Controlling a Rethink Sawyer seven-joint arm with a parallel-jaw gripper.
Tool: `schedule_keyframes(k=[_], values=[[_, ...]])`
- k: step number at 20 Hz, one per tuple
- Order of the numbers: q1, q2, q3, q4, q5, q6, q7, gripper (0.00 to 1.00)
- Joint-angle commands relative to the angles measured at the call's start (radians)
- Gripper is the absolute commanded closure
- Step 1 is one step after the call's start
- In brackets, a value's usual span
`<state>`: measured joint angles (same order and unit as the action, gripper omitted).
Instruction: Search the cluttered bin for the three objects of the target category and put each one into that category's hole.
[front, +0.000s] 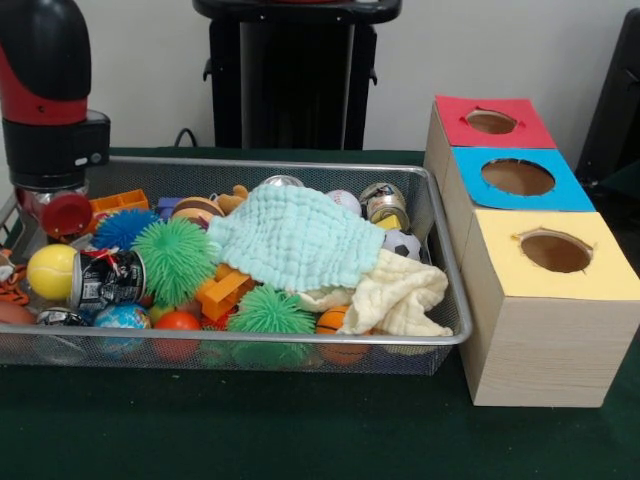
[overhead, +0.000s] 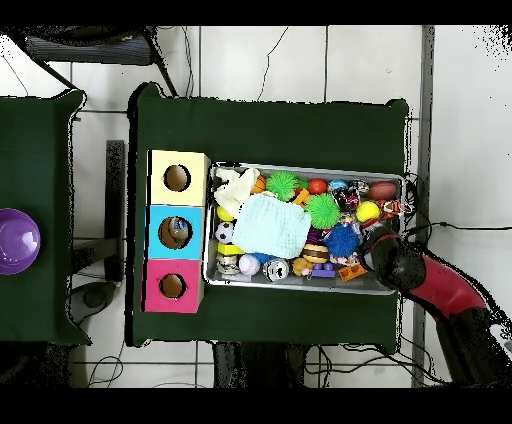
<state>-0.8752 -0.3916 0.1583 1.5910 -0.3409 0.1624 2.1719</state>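
Purple bowl (overhead: 17, 241) appears only overhead, beside the boxes (overhead: 177, 231)

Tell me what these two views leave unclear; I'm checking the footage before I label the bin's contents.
- Pincer: in the front view the arm ends over the bin's corner with its tips hidden among the toys; overhead, the arm covers it. Open or shut cannot be told.
- Toys under the mint cloth and cream cloth: covered in both views.
- Can label: too small to read.
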Motion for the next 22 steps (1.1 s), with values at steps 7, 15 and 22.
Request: schedule_keyframes(k=[7, 15, 22], values=[[0.081, -0.054, 0.01, 0.007, 0.072, 0.142, 0.088, 1.0], [0.107, -0.151, -0.006, 0.059, 0.11, 0.194, 0.1, 1.0], [0.108, -0.166, -0.002, 0.058, 0.128, 0.173, 0.097, 1.0]])
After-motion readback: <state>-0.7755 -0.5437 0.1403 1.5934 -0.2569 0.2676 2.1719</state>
